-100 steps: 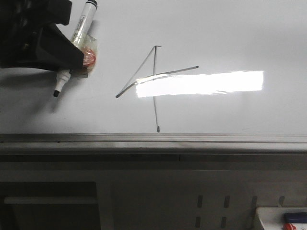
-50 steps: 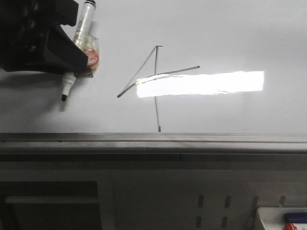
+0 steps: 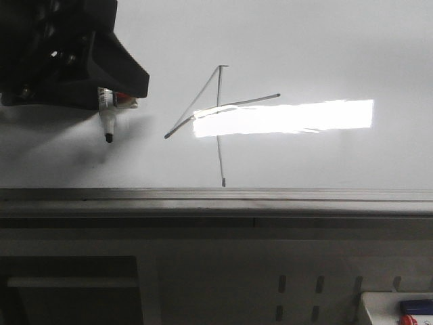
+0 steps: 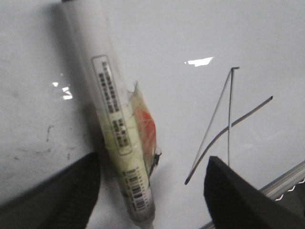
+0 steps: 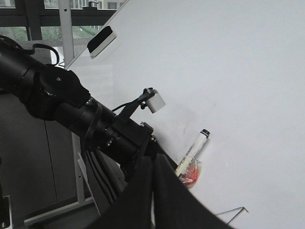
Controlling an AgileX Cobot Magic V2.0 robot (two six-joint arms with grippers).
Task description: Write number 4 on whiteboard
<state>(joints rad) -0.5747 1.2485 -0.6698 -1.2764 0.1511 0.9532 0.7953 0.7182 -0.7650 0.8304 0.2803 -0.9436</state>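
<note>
Left gripper (image 3: pixel 111 95), a black mass in the upper left of the front frame, is open around a white marker (image 4: pixel 119 129) wrapped in tape with a red patch; the marker's dark tip (image 3: pixel 108 139) hangs over the whiteboard (image 3: pixel 325 47), though contact cannot be judged. Centre frame, the number 4 (image 3: pixel 218 115) stands complete in thin grey strokes, its crossbar partly washed out by a bright rectangular reflection (image 3: pixel 284 118). Below runs a grey metal rail (image 3: pixel 216 196). An eraser (image 5: pixel 101 40) sits high on the board. The right gripper shows at the bottom of its wrist view.
</note>
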